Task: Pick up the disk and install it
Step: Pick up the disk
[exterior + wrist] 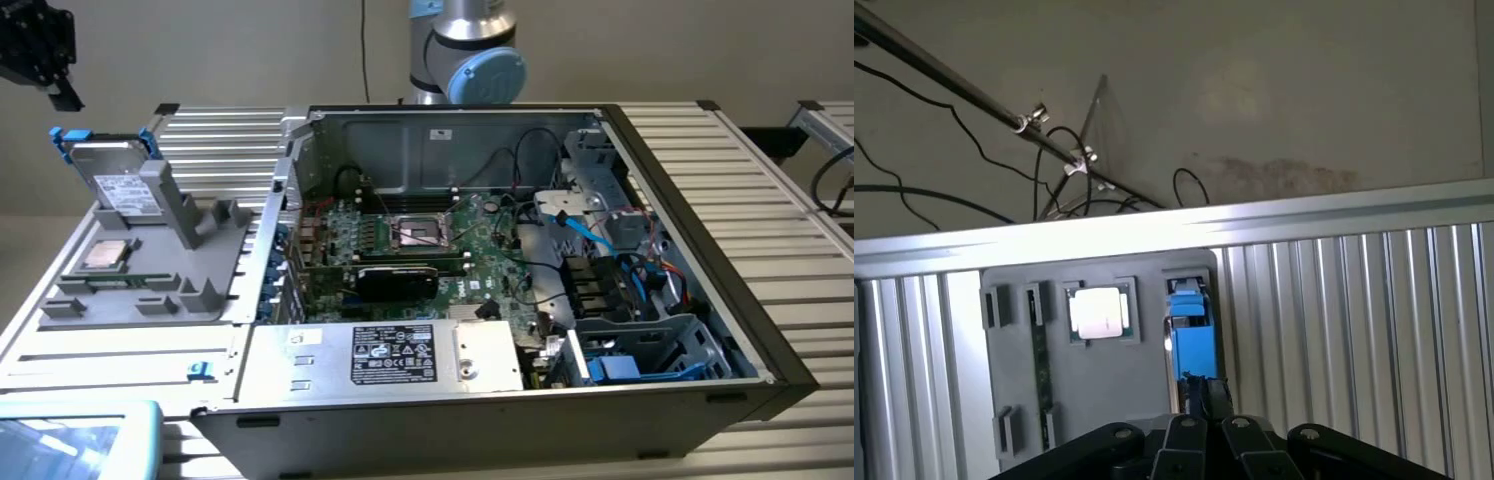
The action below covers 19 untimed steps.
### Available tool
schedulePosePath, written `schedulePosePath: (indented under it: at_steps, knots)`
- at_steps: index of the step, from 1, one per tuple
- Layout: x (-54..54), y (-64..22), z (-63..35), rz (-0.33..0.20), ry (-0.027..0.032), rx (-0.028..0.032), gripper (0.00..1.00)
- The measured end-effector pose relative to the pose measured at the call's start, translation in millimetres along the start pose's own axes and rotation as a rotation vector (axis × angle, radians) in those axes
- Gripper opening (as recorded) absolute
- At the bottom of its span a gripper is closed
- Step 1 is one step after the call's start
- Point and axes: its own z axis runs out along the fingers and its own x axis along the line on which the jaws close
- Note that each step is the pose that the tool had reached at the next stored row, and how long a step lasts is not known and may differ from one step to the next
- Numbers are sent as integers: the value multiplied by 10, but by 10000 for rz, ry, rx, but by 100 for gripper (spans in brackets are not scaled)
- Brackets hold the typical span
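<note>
1. Ribbed aluminium table (787,240) carries 1 open computer case (467,435) and, at the exterior view's left of it, 1 grey holder (134,300).
2. The disk (118,185) stands tilted in a slot at the holder's far corner, blue frame along its edges, with 1 CPU chip (107,255) lying just beside it.
3. My gripper (60,98) hangs above the disk, apart from it, jaws pressed together on nothing.
</note>
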Motion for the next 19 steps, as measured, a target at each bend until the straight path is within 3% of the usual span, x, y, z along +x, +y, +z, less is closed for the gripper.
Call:
schedulePosePath:
  at_steps: [8, 10, 13, 19]
  knots:
    - [0, 0, -1, 0, 1, -1, 12]
    - [0, 2, 0, -1, 1, -2, 25]
    - [1, 4, 3, 0, 1, -3, 31]
    - [1, 10, 32, 0, 1, -1, 60]
